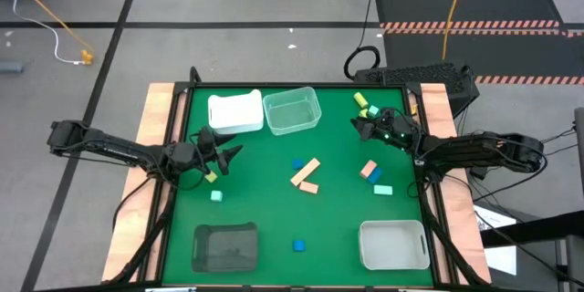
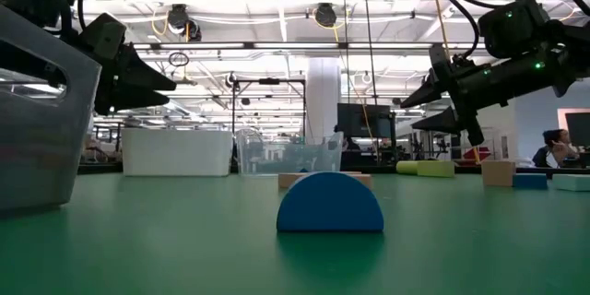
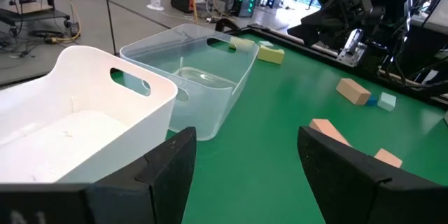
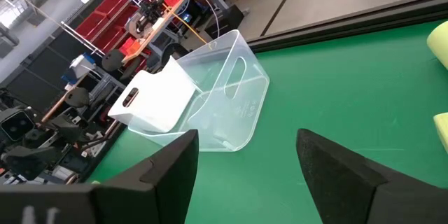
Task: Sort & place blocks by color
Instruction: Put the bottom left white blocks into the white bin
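Note:
Small blocks lie scattered on the green table. Two yellow-green ones (image 1: 366,105) sit near the far right. A blue cube (image 1: 298,163) and two tan bars (image 1: 307,176) lie in the middle. A salmon, a blue and a mint-teal block (image 1: 375,178) lie to the right, and a yellow (image 1: 211,177) and a mint block (image 1: 216,195) to the left. A blue block (image 1: 298,245) (image 2: 330,203) lies near the front edge. My left gripper (image 1: 228,144) (image 3: 245,161) hovers open above the table, in front of the white bin. My right gripper (image 1: 359,128) (image 4: 245,161) hovers open beside the yellow-green blocks (image 4: 437,38).
A white bin (image 1: 235,112) (image 3: 77,112) and a clear bin (image 1: 293,110) (image 3: 192,70) stand at the far edge. A dark bin (image 1: 225,245) stands at the near left and another white bin (image 1: 393,244) at the near right. Wooden rails border the table's left and right sides.

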You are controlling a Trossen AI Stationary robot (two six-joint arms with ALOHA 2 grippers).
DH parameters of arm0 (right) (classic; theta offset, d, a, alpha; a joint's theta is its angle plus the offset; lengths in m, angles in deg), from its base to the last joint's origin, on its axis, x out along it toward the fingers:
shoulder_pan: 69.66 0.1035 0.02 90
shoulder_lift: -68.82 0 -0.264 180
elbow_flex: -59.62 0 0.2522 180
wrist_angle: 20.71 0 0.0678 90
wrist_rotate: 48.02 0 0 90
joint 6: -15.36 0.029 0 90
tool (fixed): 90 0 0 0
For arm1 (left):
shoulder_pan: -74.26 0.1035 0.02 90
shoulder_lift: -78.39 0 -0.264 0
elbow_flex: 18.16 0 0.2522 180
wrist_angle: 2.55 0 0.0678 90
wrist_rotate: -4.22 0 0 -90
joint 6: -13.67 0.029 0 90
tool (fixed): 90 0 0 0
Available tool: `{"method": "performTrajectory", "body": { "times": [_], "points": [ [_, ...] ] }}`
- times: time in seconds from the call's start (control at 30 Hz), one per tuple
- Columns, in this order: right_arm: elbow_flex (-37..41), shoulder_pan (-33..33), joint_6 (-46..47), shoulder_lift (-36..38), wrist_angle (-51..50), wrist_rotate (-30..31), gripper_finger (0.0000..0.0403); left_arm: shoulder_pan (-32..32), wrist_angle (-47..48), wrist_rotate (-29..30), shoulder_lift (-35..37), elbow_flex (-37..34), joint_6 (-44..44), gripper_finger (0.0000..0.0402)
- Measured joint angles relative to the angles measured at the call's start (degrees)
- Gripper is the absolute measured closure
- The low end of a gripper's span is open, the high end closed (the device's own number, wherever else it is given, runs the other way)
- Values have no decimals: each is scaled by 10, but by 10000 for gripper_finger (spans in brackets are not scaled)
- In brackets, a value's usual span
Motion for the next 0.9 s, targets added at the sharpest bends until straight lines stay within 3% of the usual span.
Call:
{"method": "performTrajectory", "body": {
  "times": [0.23, 0.9],
  "points": [
    [0, 0, 0, 0, 0, 0, 170, 0, -1, 0, 0, 0, 80, 151],
    [0, 0, 0, 0, 0, 0, 170, 0, -64, 17, 0, 0, -62, 151]
  ]
}}
